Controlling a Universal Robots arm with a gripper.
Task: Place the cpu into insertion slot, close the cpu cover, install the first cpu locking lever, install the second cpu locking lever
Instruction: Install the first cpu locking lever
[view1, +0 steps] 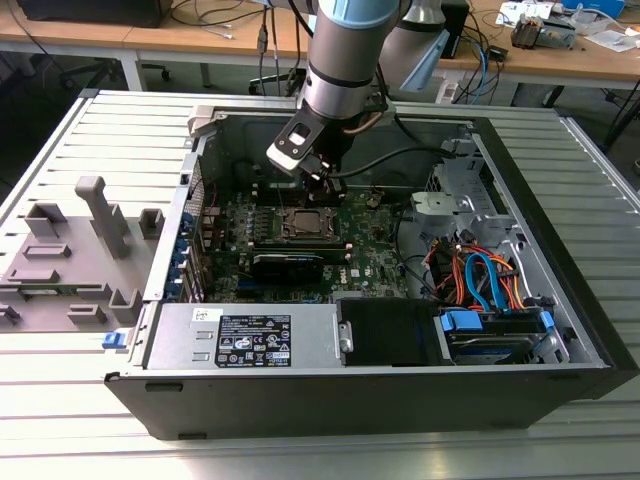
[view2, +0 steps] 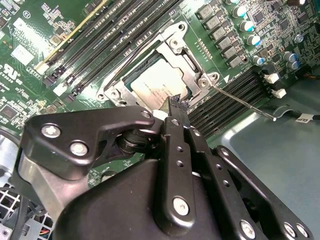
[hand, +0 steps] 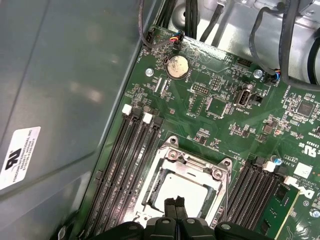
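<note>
1. End effector (hand: 175, 201) clenched, empty, its tips just above the cpu cover (view2: 191, 71), apparently to push.
2. Cpu (view2: 152, 82) sits in the insertion slot (view2: 114, 92) under the flat-lying cover. One lever (view2: 242, 102) juts free.

We find a white rectangular sticker (hand: 19, 157) with dark print on the grey metal case wall (hand: 75, 75) in the first wrist view. In the exterior view, a black printed label (view1: 255, 340) sits on the silver metal box (view1: 180, 345). We can read neither.

The arm (view1: 345, 60) reaches steeply down, wrist tilted, its end effector (hand: 175, 201) seemingly closed tight
</note>
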